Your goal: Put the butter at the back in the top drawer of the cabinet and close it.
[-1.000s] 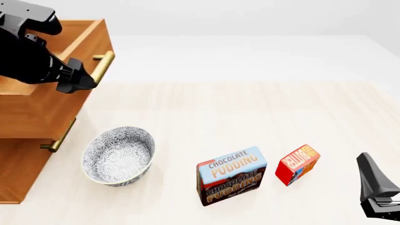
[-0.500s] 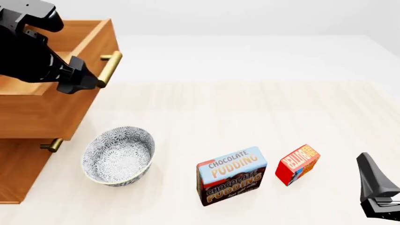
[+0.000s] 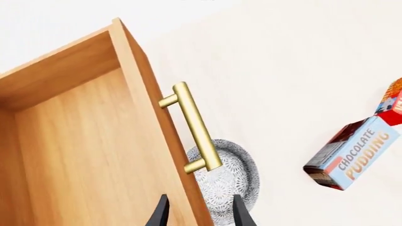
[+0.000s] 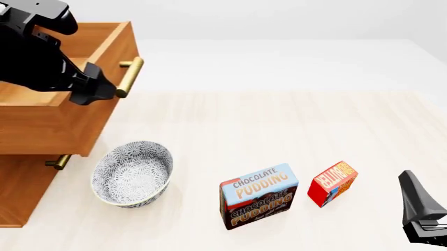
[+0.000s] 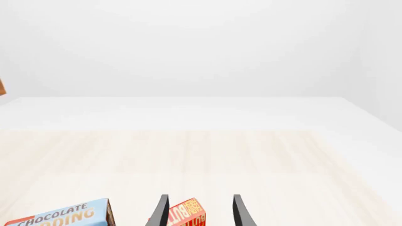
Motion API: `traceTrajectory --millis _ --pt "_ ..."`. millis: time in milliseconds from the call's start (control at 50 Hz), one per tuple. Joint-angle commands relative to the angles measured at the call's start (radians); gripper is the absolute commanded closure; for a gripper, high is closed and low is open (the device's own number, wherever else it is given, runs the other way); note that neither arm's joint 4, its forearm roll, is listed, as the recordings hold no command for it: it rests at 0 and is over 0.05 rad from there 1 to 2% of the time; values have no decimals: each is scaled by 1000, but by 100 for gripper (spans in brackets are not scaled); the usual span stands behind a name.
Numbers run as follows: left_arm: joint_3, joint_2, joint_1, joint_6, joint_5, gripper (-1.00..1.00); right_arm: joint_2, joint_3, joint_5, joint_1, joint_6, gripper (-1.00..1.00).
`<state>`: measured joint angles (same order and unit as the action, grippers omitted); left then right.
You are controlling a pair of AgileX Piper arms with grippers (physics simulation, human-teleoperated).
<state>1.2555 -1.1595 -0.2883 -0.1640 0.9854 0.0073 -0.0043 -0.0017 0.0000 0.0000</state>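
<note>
now | top drawer (image 4: 66,112) slid further out over the last second | my left gripper (image 4: 98,90) at its handle (image 4: 130,77), fingers parted | butter (image 4: 332,183) untouched near tabletop's front-right edge | right gripper (image 5: 197,212) released

The left arm hides part of the top drawer (image 4: 84,125); the cabinet (image 4: 21,193) is cropped.

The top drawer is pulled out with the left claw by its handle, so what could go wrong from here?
1. The top drawer hangs out over the bowl; a butter dropped short could land in the bowl instead.
2. The pudding box stands close beside the butter, so the right claw might bump or grab it.
3. The left claw sits near the handle; pulling away carelessly could catch it and shift the drawer.
</note>
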Motion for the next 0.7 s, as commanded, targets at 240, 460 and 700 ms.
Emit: traceTrajectory --millis 240,460,700 --pt "10 -22 -57 6 -18 -100 0 0 0 0 0 -100" --pt "23 -27 -76 5 -18 -100 0 0 0 0 0 -100" --pt "29 -37 -98 6 -25 -100 0 0 0 0 0 -100"
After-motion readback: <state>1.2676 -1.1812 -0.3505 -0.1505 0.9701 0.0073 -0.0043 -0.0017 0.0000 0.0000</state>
